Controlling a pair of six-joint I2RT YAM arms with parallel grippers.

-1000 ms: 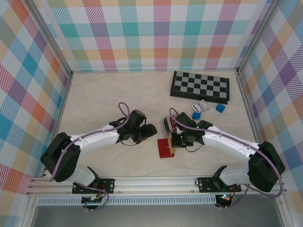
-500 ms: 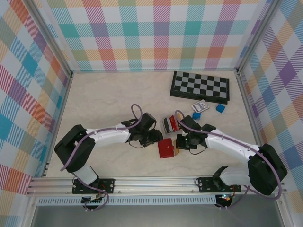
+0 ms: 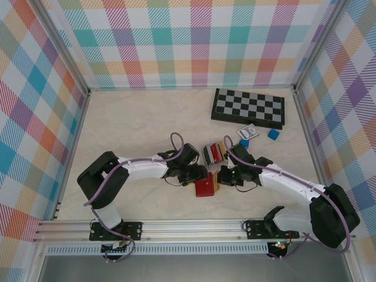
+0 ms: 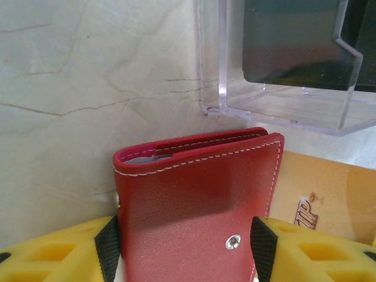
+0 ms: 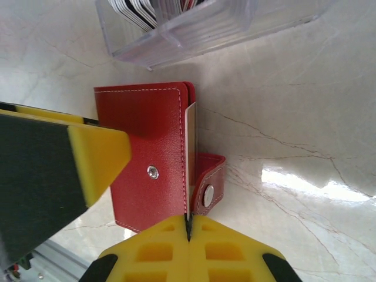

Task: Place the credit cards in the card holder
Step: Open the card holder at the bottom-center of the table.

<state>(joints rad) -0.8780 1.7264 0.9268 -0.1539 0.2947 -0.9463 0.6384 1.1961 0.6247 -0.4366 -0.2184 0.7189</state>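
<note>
Easy to separate from above: card holder (image 3: 204,187) mostly uncovered between the two grippers. Cut off by the lower frame edge in the left wrist view: the holder's bottom part and most of the left gripper (image 4: 185,244), leaving just ribbed yellow fingers with black pads at the holder's two sides, not yet clamping it on the pale marbled table (image 4: 70,70). Seen nearly edge-on from the right wrist, so little more than a thin strip: an orange-yellow card (image 5: 191,138), pinched between the closed yellow fingers of the right gripper (image 5: 188,226), far end lying along the holder's open edge, depth inside impossible to judge. Smooth red leather-like cover, white stitching, metal snap stud, rounded snap tab (image 5: 207,185) hanging open. Just beyond, a clear hard-plastic box (image 5: 194,29) with more cards (image 5: 138,9) standing in it, faces unreadable. Against a second ago: left arm stretched further right, then apart from the holder, now around it.
</note>
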